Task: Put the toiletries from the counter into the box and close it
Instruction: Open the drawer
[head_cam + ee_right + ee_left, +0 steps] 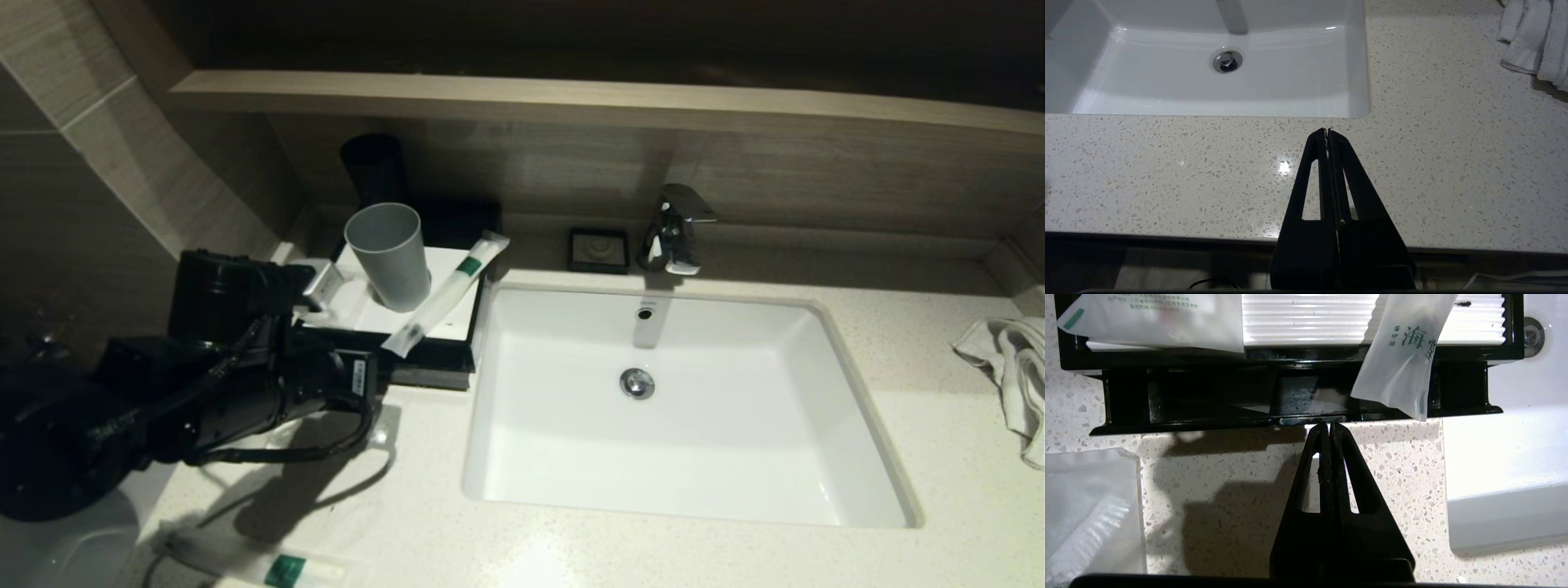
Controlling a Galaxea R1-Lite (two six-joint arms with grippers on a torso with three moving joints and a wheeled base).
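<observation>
Left gripper (pixel 1328 425) low over counter (pixel 1241 473), jaws together at box (pixel 1180 400) drawer front.

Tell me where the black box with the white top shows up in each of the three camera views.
Head view: the box stands on the counter, left of the sink, partly behind the left arm.
Left wrist view: the box spans the upper part, its drawer front just beyond the shut left gripper.
Right wrist view: not in it.
Shared landmark: the packet lying across the box top.

Hotel-style bathroom, white sink basin (pixel 686 408), chrome tap (pixel 673 229), speckled stone counter (pixel 939 539), packaged toiletries (pixel 447 294)
</observation>
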